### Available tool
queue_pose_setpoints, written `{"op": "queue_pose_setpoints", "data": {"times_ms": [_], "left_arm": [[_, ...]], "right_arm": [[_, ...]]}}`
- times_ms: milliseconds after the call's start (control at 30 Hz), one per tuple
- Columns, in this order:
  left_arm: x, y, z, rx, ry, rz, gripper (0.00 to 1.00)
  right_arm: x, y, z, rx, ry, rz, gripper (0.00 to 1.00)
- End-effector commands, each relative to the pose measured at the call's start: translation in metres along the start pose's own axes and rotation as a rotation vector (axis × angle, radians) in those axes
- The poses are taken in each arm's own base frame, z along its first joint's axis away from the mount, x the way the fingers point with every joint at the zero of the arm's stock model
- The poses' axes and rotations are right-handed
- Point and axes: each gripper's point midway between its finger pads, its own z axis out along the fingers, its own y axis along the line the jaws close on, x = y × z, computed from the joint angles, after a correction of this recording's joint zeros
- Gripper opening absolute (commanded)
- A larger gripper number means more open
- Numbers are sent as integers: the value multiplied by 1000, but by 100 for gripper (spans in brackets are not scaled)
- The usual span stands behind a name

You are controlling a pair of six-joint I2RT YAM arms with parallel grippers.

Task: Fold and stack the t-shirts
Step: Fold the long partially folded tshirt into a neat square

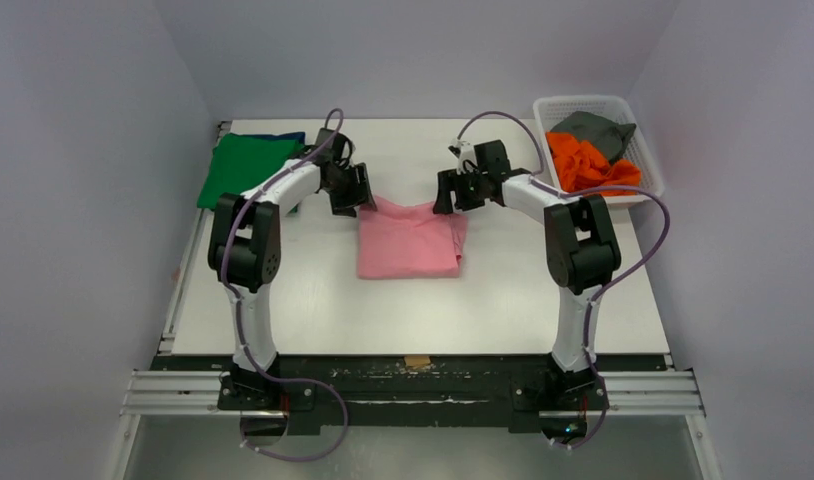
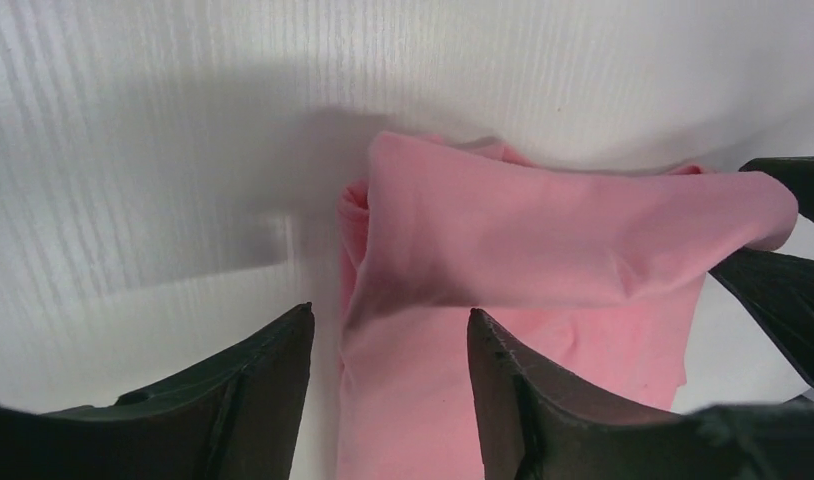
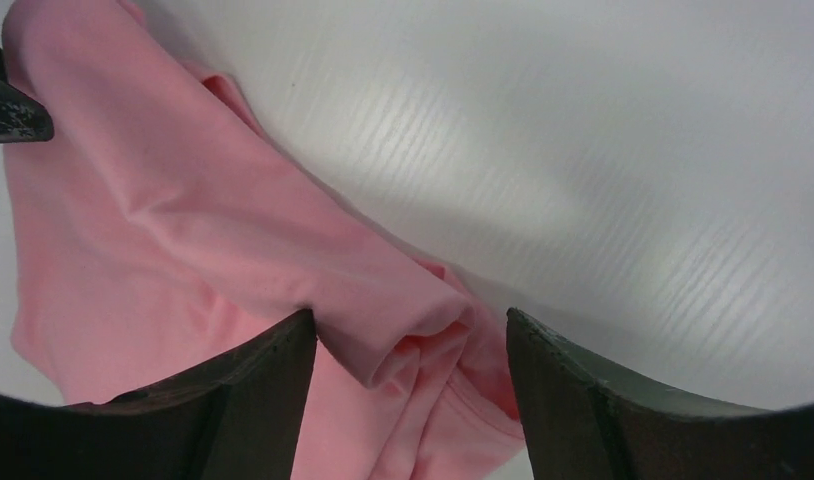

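A pink shirt (image 1: pixel 408 245) lies part-folded at the middle of the table (image 1: pixel 313 300), its far edge bunched into a roll. The left hand (image 2: pixel 390 318) and right hand (image 3: pixel 411 320) hang over the roll's two ends, both released, fingers spread with cloth between them. A green shirt (image 1: pixel 245 168) lies far left. An orange shirt (image 1: pixel 583 165) and a grey shirt (image 1: pixel 595 130) sit in the basket (image 1: pixel 583 103) far right.

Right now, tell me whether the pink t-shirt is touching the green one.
Apart. The top view shows bare table between the pink t-shirt and the green t-shirt.
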Motion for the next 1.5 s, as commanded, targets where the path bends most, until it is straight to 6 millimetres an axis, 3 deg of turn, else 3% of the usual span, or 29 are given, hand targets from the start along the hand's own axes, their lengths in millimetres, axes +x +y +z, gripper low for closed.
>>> {"op": "queue_pose_setpoints", "data": {"times_ms": [0, 67, 167, 233, 267, 467, 600, 733, 867, 967, 1067, 1100, 1167, 1267, 1300, 1333, 1467], "left_arm": [[-23, -25, 2, 117, -33, 51, 49], [-26, -29, 4, 137, -34, 51, 31], [-29, -39, -3, 177, -39, 58, 2], [-30, -44, -14, 193, -59, 71, 0], [-27, -44, -18, 196, -66, 76, 0], [-14, -55, -63, 257, -161, 107, 0], [-10, -59, -74, 265, -185, 122, 0], [-18, -53, -59, 215, -154, 107, 0], [-28, -48, -26, 182, -100, 90, 0], [-40, -39, -3, 123, -83, 73, 0], [-48, -37, 11, 90, -61, 66, 14], [-52, -38, 10, 89, -68, 68, 27], [-59, -42, 1, 82, -76, 76, 58], [-60, -46, -24, 67, -97, 93, 74], [-56, -43, -33, 52, -110, 92, 86], [-53, -41, -40, 47, -127, 94, 98], [-18, -30, -47, 74, -114, 85, 100]], "right_arm": [[-39, 23, -3, -87, -92, -83, 65], [-39, 32, -3, -123, -110, -88, 55], [-42, 40, -8, -141, -124, -85, 23], [-44, 42, -17, -131, -135, -80, 2], [-46, 44, -22, -132, -147, -76, 0], [-35, 53, -70, -61, -203, 56, 0], [-13, 47, -84, 6, -194, 166, 0], [-15, 30, -79, 88, -193, 207, 0], [-23, -6, -71, 193, -220, 310, 0], [-30, -24, -54, 207, -215, 327, 0], [-35, -40, -33, 229, -193, 326, 23], [-31, -52, -25, 269, -170, 341, 38], [-41, -68, -29, 347, -177, 352, 54], [-59, -66, -57, 399, -210, 330, 66], [-61, -63, -68, 403, -230, 317, 70], [-52, -59, -78, 403, -228, 312, 80], [-35, -30, -117, 330, -314, 306, 89]]}}
